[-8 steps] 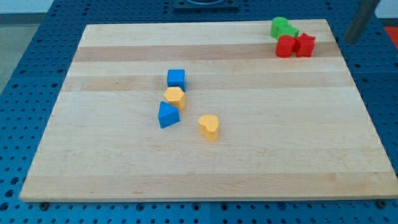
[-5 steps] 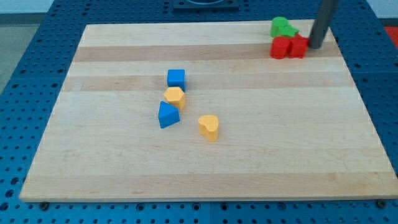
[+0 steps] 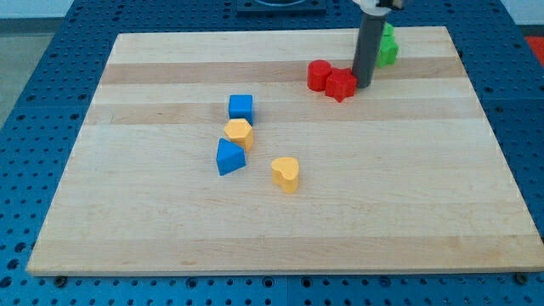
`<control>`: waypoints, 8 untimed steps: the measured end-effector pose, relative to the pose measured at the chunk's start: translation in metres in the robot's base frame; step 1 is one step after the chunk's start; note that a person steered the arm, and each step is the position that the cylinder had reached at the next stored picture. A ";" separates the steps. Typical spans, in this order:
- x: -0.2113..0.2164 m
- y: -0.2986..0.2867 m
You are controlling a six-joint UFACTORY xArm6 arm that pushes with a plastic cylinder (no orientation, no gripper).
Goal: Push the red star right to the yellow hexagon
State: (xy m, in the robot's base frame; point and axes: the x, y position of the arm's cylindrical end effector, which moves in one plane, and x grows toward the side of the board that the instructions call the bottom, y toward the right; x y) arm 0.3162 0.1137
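The red star lies on the wooden board toward the view's top, right of centre, touching a second red block on its left. My tip stands against the star's right side. The yellow hexagon sits left of centre, between a blue cube above it and a blue triangular block below it. The star is well to the right of the hexagon and above it.
A yellow heart-shaped block lies below and right of the hexagon. A green block sits near the board's top edge, partly hidden behind the rod.
My tip came in from the view's right and pushed the red star and the other red block leftward and slightly down, away from the green block.
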 end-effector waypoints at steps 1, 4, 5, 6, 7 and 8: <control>-0.003 -0.036; 0.063 -0.093; 0.091 -0.093; 0.116 -0.093; 0.125 -0.094; 0.080 -0.107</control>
